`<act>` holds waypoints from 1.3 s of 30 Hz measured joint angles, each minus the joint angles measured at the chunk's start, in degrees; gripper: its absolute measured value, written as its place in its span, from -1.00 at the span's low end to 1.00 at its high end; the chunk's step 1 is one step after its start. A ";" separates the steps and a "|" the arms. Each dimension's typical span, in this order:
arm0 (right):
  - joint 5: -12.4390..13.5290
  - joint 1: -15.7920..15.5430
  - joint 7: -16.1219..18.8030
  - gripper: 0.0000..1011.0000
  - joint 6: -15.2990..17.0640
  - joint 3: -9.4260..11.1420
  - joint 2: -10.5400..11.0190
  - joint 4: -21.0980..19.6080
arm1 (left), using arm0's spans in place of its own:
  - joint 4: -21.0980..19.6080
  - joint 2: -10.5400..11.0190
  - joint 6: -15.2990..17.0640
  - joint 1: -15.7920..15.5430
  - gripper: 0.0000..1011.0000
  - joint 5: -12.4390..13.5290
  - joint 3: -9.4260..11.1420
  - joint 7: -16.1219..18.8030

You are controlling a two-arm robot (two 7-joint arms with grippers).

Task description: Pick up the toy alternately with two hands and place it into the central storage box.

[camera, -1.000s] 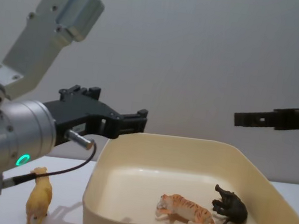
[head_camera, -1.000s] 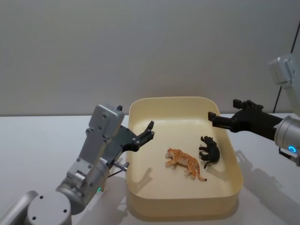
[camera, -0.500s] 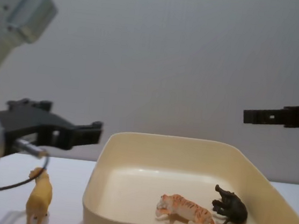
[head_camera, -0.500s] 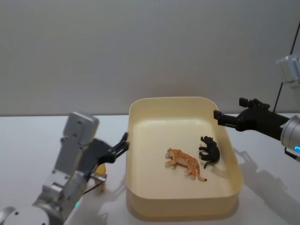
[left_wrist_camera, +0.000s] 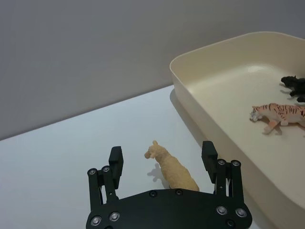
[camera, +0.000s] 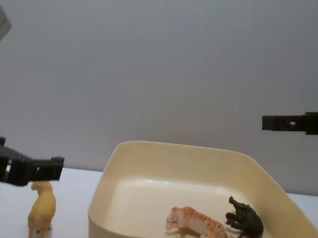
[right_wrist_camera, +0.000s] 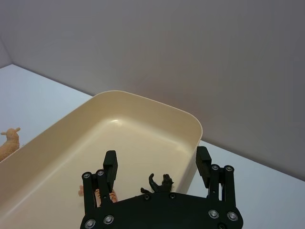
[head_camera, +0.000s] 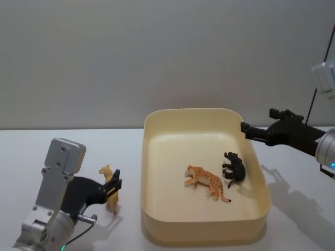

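Observation:
A small yellow toy animal (head_camera: pixel 111 190) stands upright on the white table, just left of the cream-yellow storage box (head_camera: pixel 193 111). My left gripper (head_camera: pixel 113 186) is low beside it and open; in the left wrist view the toy (left_wrist_camera: pixel 171 169) sits between the two spread fingers (left_wrist_camera: pixel 116 157) without contact. A striped tiger (head_camera: pixel 205 180) and a black animal figure (head_camera: pixel 234 168) lie inside the box. My right gripper (head_camera: pixel 246 128) hovers open and empty above the box's far right rim, over the black figure (right_wrist_camera: pixel 159 183).
The box's left wall (camera: pixel 98 227) rises close to the right of the yellow toy (camera: pixel 41 212). Bare white table lies left of the toy and right of the box. A plain grey wall stands behind.
My left gripper has drawn back from over the box's left rim, moving left and down until its fingers straddle the yellow toy. The right gripper has drifted slightly right.

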 joint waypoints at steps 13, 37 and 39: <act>0.09 -0.08 -0.09 0.98 -0.06 0.09 0.08 -0.11 | 0.04 1.45 4.25 0.21 0.98 -3.22 -1.10 -6.36; 0.12 -0.13 -0.11 0.98 -0.05 0.10 0.13 -0.15 | 6.29 -1.11 7.35 -2.29 0.98 -3.16 -1.61 -9.96; 0.12 -0.13 -0.11 0.98 -0.05 0.10 0.13 -0.16 | 6.94 -1.48 7.31 -2.64 0.98 -3.01 -1.61 -10.29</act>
